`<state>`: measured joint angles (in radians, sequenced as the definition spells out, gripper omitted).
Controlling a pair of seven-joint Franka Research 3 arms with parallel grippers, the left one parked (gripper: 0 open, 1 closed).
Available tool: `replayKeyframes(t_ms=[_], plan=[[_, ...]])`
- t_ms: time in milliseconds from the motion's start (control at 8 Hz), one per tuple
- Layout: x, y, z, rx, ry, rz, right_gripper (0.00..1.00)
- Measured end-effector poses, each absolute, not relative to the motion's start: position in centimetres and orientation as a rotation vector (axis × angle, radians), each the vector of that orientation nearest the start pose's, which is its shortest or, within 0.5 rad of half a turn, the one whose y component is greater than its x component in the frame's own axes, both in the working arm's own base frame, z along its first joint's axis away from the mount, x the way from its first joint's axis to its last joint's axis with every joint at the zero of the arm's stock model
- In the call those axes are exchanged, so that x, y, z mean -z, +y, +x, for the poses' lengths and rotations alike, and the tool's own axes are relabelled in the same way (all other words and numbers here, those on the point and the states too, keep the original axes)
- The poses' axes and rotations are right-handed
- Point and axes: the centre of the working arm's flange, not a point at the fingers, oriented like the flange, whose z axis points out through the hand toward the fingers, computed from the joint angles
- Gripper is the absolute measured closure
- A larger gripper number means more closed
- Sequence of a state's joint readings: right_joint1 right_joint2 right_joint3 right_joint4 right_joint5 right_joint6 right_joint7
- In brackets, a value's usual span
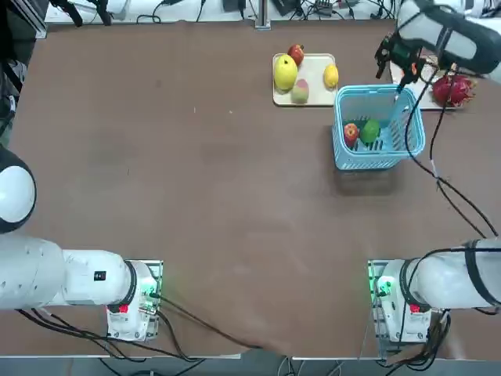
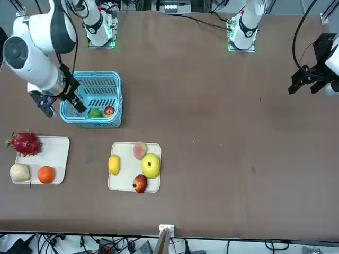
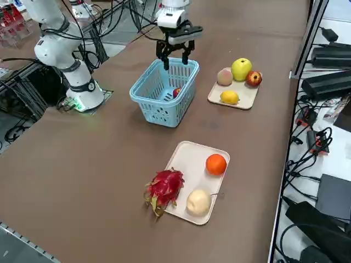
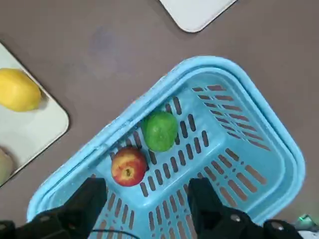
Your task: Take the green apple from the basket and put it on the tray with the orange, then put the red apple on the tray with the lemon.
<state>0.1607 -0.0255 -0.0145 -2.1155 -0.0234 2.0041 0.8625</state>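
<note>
The light blue basket (image 1: 344, 149) (image 2: 115, 84) (image 3: 143, 97) (image 4: 251, 97) holds the green apple (image 1: 370, 130) (image 2: 95, 112) (image 4: 160, 130) and the red apple (image 1: 351, 131) (image 2: 109, 110) (image 3: 176, 92) (image 4: 129, 166) side by side. My right gripper (image 1: 401, 78) (image 2: 61, 106) (image 3: 176, 59) (image 4: 144, 199) hangs open just above the basket's far side and holds nothing. The orange (image 2: 46, 174) (image 3: 216, 164) lies on its cream tray (image 2: 55, 151) (image 3: 192, 156) (image 4: 197, 12). The lemon (image 1: 331, 75) (image 2: 114, 164) (image 3: 229, 97) (image 4: 17, 89) rests on the other tray (image 1: 315, 70) (image 2: 124, 182) (image 3: 245, 94) (image 4: 35, 132).
A dragon fruit (image 1: 452, 90) (image 2: 24, 143) (image 3: 164, 186) and a pale round fruit (image 2: 19, 172) (image 3: 198, 201) share the orange's tray. On the lemon's tray are a yellow fruit (image 1: 285, 72) (image 2: 150, 165), a dark red fruit (image 1: 296, 54) (image 2: 140, 183) and a green-pink fruit (image 1: 300, 91) (image 2: 140, 150).
</note>
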Motion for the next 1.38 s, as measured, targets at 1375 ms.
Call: replayKeyframes(t_ms=[1375], plan=[[-30.4,6.5,45.4,0.141,1.075,-2.91,0.0]])
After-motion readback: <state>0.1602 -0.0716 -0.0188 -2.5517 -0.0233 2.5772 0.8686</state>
